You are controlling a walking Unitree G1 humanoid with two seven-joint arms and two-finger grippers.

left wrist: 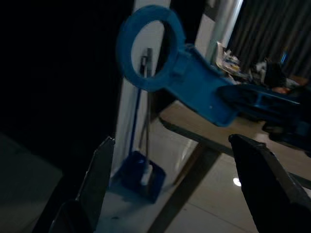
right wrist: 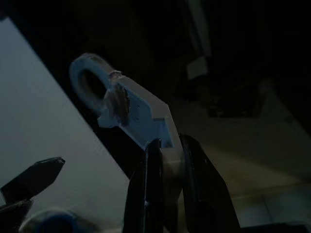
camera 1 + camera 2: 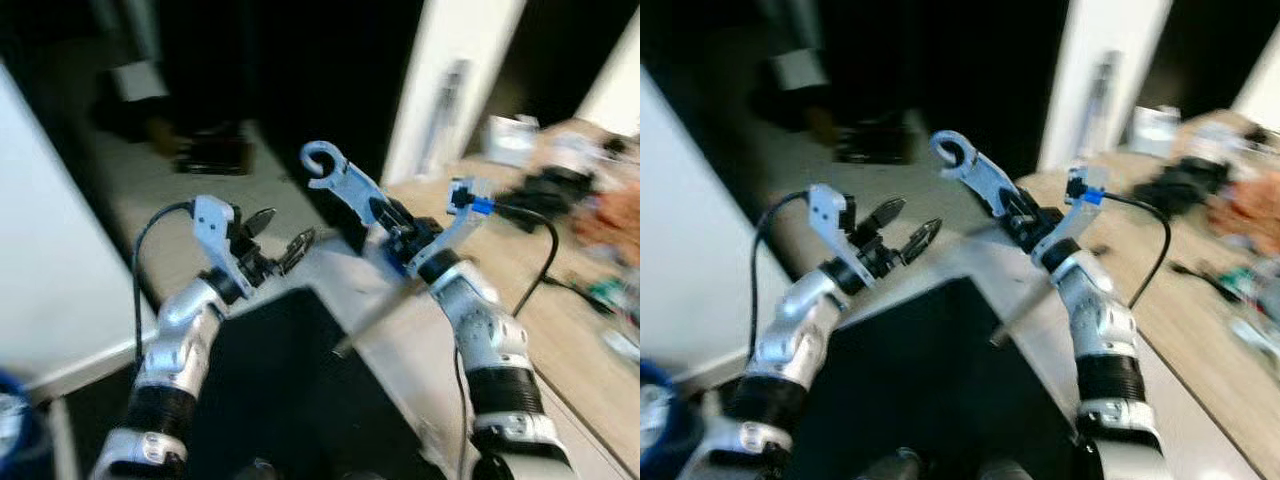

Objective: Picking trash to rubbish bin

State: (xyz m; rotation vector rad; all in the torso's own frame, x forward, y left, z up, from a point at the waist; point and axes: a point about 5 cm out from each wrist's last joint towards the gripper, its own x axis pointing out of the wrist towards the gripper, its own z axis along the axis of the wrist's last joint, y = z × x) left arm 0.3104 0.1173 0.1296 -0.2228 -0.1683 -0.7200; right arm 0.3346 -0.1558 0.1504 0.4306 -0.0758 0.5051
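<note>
Stretching along the robot's right side, a long wooden table (image 3: 560, 330) carries a blurred clutter of things at its far end, among them a black heap (image 3: 548, 188) and a white box (image 3: 510, 140); none of it is sharp enough to name further. A white pillar (image 3: 450, 80) rises behind the table's near end, and in the left wrist view a blue dustpan with a broom (image 1: 141, 172) leans against the pillar's foot. A white wall panel (image 3: 50, 260) fills the left, with dark room beyond. Below both arms sits a large black-topped surface with a pale edge (image 3: 300, 390); what it is cannot be told from the blur.

Both silver arms are raised in front of the robot. The right gripper (image 3: 385, 215) is clamped narrow on the flat end of a pale blue plastic piece (image 3: 340, 180), a flat strip ending in a ring. The piece juts up and away from the fingers toward the robot's left, its ring the highest point. In the right wrist view the two black fingers (image 2: 153, 194) pinch the strip's end between them.

The left gripper (image 3: 282, 238) hangs just beside the piece, to its left and lower, fingers spread wide and holding nothing. In the left wrist view the ring hangs above the gap between its fingers (image 1: 265, 170), not touching them.
</note>
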